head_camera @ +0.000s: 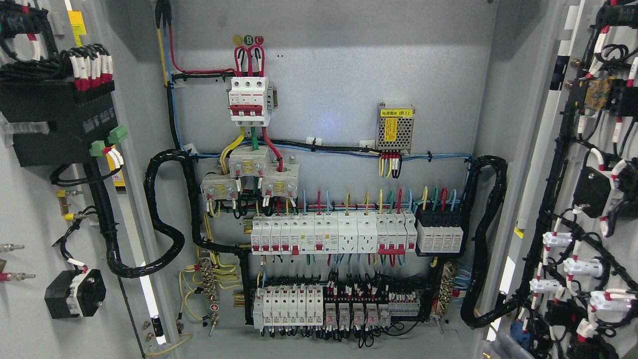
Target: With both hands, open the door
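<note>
Cabinet: a grey electrical cabinet point(329, 75) stands wide open, and its back panel fills the middle of the view.
Left door: the left door point(30, 239) is swung fully out at the left edge, its inner face showing a black box point(57, 117) with white-sleeved wires, green terminal plugs and a black rotary switch body point(75, 294) lower down.
Right door: the right door point(593, 199) is swung out at the right edge, its inner face covered with black cable looms, white connectors and a yellow component near the top.
Hands: neither robot hand shows anywhere, so I cannot tell whether they are spread, curled or holding anything.
Main breaker: a white three-pole breaker point(249, 99) with red levers sits high on the panel, left of centre, with red loops above it under round labels A, B and C.
Power supply: a small metal-cased module point(395, 127) with a yellow label sits to the right of the main breaker.
Transformers: three pale blocks point(249, 177) with yellow tags cluster just below the main breaker.
Upper rail: a row of white breakers and sockets point(334, 234) runs across the middle, ending at a black module point(440, 232) on the right.
Lower rail: a second row of white breakers and relays point(319, 306) sits beneath it.
Cable conduits: thick black corrugated hoses point(164, 219) loop from the panel to each door.
</note>
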Controlling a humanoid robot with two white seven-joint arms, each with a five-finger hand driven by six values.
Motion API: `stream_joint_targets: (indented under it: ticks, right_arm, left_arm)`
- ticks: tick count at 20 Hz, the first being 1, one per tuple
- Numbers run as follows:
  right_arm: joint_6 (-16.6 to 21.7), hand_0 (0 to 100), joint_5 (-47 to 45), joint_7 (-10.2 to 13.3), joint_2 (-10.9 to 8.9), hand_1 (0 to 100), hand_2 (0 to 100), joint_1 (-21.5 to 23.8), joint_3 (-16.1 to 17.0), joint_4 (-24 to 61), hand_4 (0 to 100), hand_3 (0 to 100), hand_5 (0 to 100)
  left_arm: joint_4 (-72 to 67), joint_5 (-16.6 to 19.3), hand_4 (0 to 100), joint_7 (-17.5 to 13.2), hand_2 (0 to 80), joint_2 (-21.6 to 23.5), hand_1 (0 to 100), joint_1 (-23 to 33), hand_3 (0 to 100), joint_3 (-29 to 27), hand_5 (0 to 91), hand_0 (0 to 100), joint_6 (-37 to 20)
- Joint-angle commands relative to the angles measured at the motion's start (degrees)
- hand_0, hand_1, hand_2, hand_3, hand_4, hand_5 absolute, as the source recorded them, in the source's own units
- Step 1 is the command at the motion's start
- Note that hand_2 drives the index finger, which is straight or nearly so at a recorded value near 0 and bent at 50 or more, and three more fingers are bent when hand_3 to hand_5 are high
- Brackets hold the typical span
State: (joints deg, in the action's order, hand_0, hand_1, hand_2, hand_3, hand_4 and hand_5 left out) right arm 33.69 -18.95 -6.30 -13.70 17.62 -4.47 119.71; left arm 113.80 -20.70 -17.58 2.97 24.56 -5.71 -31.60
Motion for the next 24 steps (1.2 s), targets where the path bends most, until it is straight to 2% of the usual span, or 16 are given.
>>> stream_joint_targets:
  ticks: [1,4,8,10,13,18,24]
  right_arm:
    - [0.24,0,-0.03,0.15,2.63,50,4,0.66,5.52,0.09,0,0,0]
    - [0.24,0,-0.03,0.24,3.94,50,4,0.83,7.10,0.09,0,0,0]
    - [0.15,0,-0.12,0.24,5.79,50,4,1.27,9.21,0.09,0,0,0]
    - [0.24,0,-0.29,0.24,5.97,50,4,1.97,10.00,0.09,0,0,0]
    - [0.24,0,-5.46,0.23,5.97,50,4,3.12,10.80,0.00,0,0,0]
    - [0.33,0,-6.80,0.15,5.88,50,4,4.35,13.87,0.00,0,0,0]
    - [0.41,0,-6.98,0.06,5.36,50,4,4.26,15.02,0.00,0,0,0]
  left_arm:
    - [-0.42,-4.34,0,0.00,0.0,0.80,56,0.67,0,-10.28,0.0,12,0.14]
    - [-1.56,-5.76,0,-0.35,0.0,1.42,56,1.98,0,-11.34,0.0,12,0.14]
    - [-1.65,-6.90,0,-2.45,0.0,1.95,56,2.95,0,-12.74,0.0,12,0.23]
    - [-1.91,-7.86,0,-4.12,0.0,2.04,56,3.13,0,-13.88,0.0,12,0.23]
    - [-4.36,-9.36,0,-5.62,0.0,2.04,56,3.04,0,-16.52,0.0,12,0.58]
    - [-10.07,-10.06,0,-6.77,0.0,4.31,56,2.69,0,-16.88,0.0,12,0.67]
    - [-15.79,-19.02,0,-7.91,0.0,10.29,56,2.25,0,-16.79,0.0,12,2.42]
